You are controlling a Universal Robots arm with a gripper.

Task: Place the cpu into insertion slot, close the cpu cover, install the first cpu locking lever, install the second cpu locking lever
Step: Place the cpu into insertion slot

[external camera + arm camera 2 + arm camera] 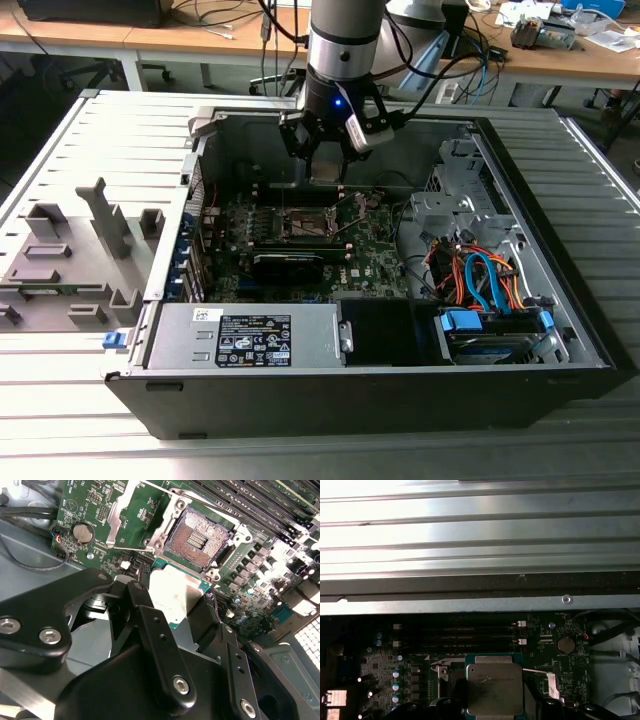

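My claw (322, 172) grips small flat square silver chip (176, 597), upper middle of exterior view, near open square metal-rimmed socket (197, 539). Best hold chip flat, match corners, go down slow.

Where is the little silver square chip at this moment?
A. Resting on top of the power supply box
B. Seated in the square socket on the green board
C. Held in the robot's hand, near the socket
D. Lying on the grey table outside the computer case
C: in the second wrist view the chip is clamped in the hand, while the socket beside it lies open with nothing in it.
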